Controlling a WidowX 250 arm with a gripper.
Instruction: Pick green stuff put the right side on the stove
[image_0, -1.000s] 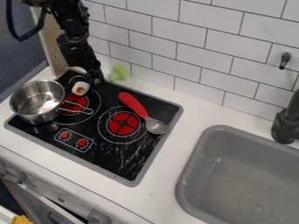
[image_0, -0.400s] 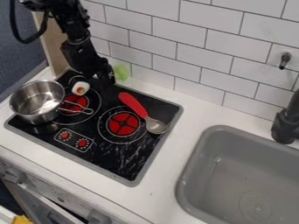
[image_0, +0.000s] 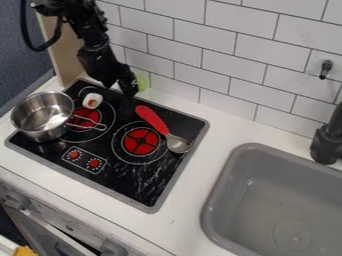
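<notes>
Where the jaws hang | green stuff sits partly hidden behind them | opening: cannot tell

Lighting is bright and diffuse. Highlights noted on the round silver metal pot, left; pale reflections streak the glossy black stovetop, near side.

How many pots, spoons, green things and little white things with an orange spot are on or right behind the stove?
Pot: 1
Spoon: 1
Green thing: 1
Little white thing: 1
Total: 4
</notes>
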